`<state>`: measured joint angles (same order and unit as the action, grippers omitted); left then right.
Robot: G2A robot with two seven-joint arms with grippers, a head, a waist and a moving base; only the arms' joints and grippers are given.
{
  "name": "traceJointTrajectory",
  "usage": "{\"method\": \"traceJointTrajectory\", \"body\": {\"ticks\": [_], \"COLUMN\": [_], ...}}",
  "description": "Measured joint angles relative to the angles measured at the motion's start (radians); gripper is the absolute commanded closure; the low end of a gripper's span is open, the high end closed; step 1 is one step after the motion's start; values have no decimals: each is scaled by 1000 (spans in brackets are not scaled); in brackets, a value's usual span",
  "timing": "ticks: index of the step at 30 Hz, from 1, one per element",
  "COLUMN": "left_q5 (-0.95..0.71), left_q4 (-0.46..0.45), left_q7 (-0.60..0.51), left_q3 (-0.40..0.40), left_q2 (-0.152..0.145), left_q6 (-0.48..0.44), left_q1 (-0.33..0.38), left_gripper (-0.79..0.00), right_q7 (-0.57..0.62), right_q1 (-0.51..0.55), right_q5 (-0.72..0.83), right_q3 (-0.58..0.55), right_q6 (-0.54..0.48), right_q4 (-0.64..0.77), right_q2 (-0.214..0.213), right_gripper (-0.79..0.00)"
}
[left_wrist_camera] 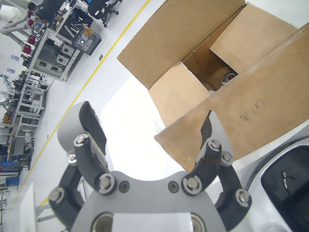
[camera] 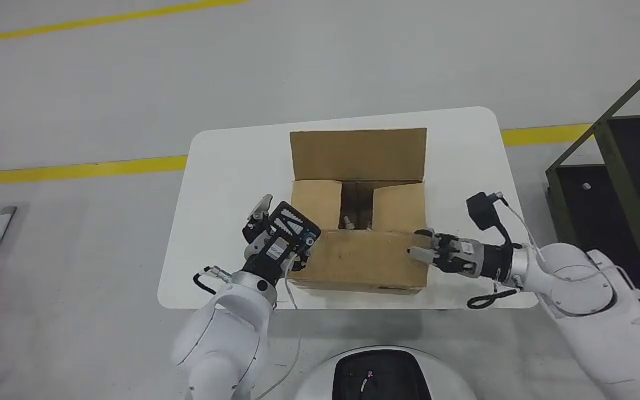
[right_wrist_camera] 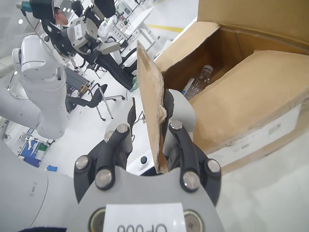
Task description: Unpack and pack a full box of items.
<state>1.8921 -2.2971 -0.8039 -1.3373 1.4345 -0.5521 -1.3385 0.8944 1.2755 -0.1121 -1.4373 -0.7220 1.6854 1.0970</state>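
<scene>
At the near side of the brown cardboard box (camera: pixel 400 205), its long front flap (camera: pixel 360 262) is between the right gripper's jaws at one end, not yet pinched. The jaws are still closing around the cardboard's frayed, crumpled edge. At the flap's other end the left gripper (left_wrist_camera: pixel 147 117) stands spread wide, holding nothing, with the flap's corner just between its pads (left_wrist_camera: pixel 93 126). Inside the box, a clear plastic bottle (right_wrist_camera: pixel 201 78) and a round grey metal part (left_wrist_camera: pixel 228 77) show in the gap between the two half-folded side flaps. At the box's far side the tall back flap (camera: pixel 358 155) stands open. The box sits close to the near edge of the white rounded table (camera: pixel 230 170). A pull from the right gripper's end alone would likely twist the flap, tear the worn edge or drag the box toward that edge. The open jaws could also close short of the corner.
</scene>
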Motion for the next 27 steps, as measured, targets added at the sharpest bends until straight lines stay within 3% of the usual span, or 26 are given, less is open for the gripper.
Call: {"method": "traceJointTrajectory", "body": {"ticks": [3,4,12,16,27], "left_q5": [10,10,-99,-109,-12], "left_q4": [2,0,-6,34,146], "left_q7": [30,38,-25,-89,-86], "left_q3": [-7,-10,-22,-9,89], "left_q2": [-2,-2,4,2,-8], "left_q6": [32,43,129,87,-49], "left_q1": [-8,-10,61,108,180], "left_gripper": [-785,-785,-785,-785,-785], "right_q7": [25,27,-93,-196,-597], "right_q1": [2,2,17,33,70], "right_q5": [-24,-36,-268,-438,-938], "right_q3": [8,10,5,9,-2], "right_q6": [-19,-30,-181,-289,-290], "right_q4": [17,24,120,165,240], "right_q2": [-5,-7,-11,-8,-12], "right_gripper": [-139,0,0,0,0]}}
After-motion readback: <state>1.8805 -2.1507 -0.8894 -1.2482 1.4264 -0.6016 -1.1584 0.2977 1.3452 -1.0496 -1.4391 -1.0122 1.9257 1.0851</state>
